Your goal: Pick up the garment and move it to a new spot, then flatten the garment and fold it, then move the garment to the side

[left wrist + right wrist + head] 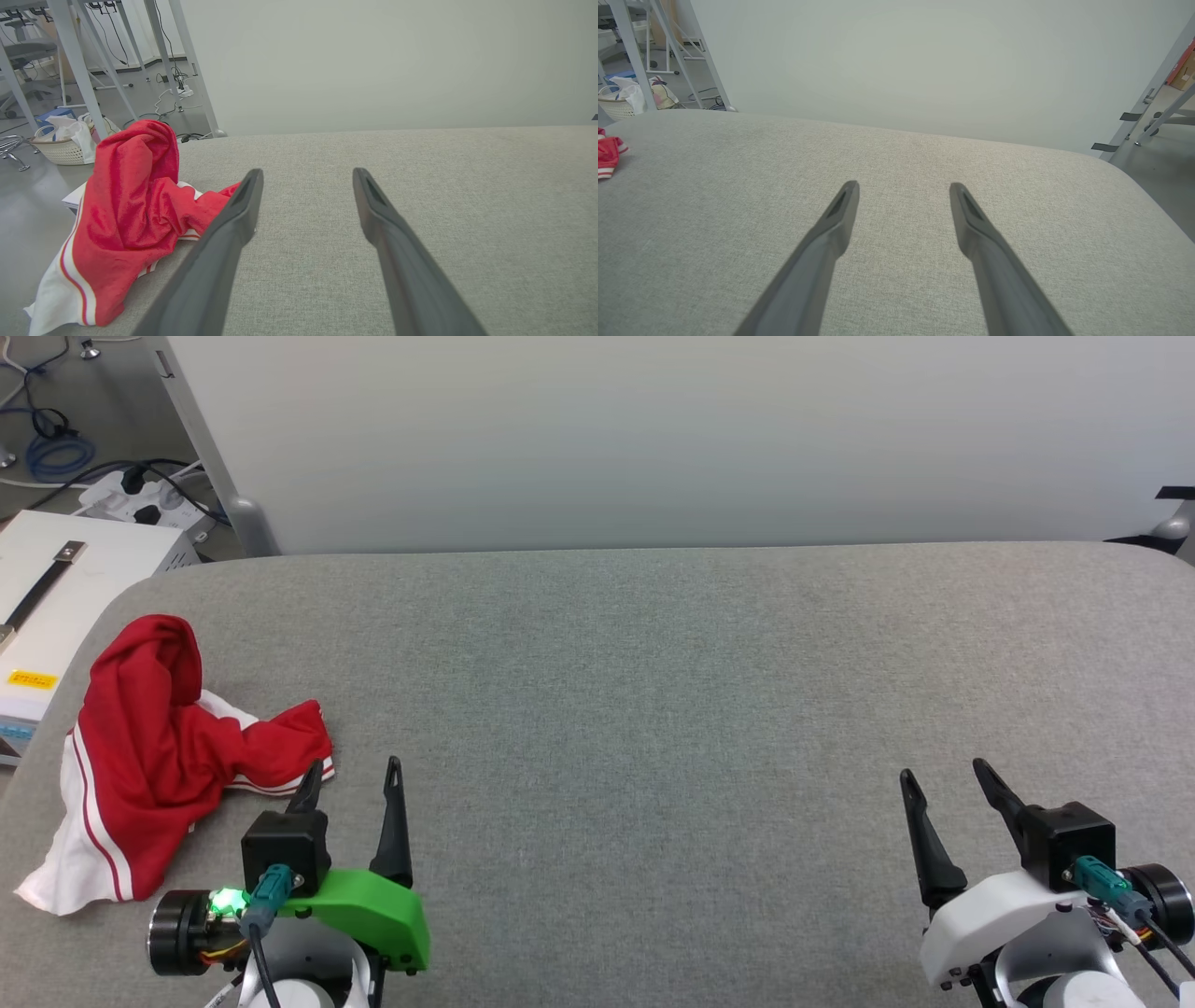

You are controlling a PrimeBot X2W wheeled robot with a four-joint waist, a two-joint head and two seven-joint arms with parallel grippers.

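Across nearly the whole head view a grey, cloth-covered worktop is spreading from side to side, its far corners rounded; behind its far edge a pale panel is standing upright. At the worktop's left end the garment is lying in a crumpled heap, its red cloth bunching up into a peak on the far side and a white part with red stripes trailing toward the near left edge. Beside that left end a white box is sitting. The left claw, on a green-shelled wrist, is hanging at the near left with its two dark fingers spread apart and gripping nothing; its outer fingertip is showing just beside the garment's nearest red fold, and I cannot tell whether they are touching. The right claw, on a white wrist, is hanging at the near right, fingers likewise spread and empty, well apart from the garment. A pale woven basket is standing on the floor past the garment, and a white power strip is lying beyond the left corner.
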